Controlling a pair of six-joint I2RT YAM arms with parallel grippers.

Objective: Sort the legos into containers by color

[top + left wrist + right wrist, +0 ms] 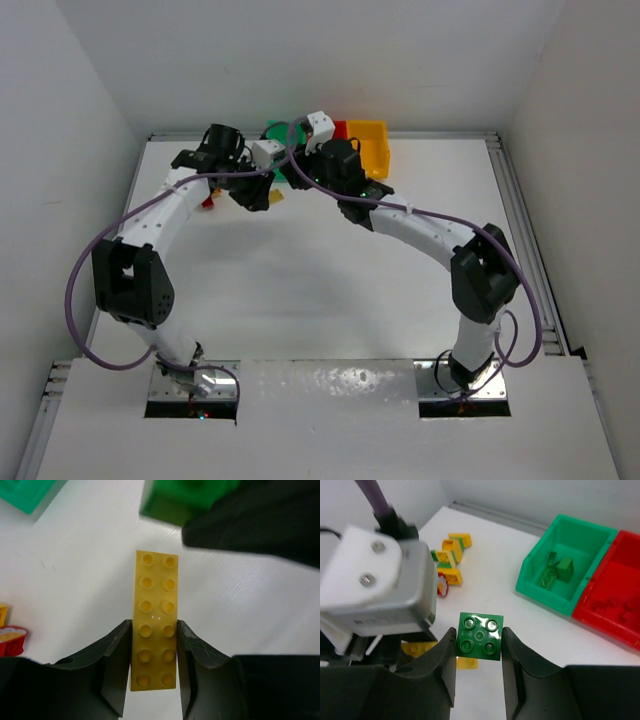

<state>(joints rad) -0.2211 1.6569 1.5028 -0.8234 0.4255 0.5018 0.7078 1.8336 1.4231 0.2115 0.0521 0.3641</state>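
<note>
White counter point(300, 280), pale walls. Right claw point(479, 632) clenched on green brick point(480, 637); green bin point(535, 580) lay ahead, to its right, near. Left claw point(153, 630) gripped yellow brick point(156, 590), long axis pointing straight out from claw.

White counter point(320, 290) filling centre of frame, plain white walls point(60, 150) at left, top and right, grey metal rail point(522, 235) down counter's right edge, glossy white panel point(330, 420) across bottom of frame
</note>
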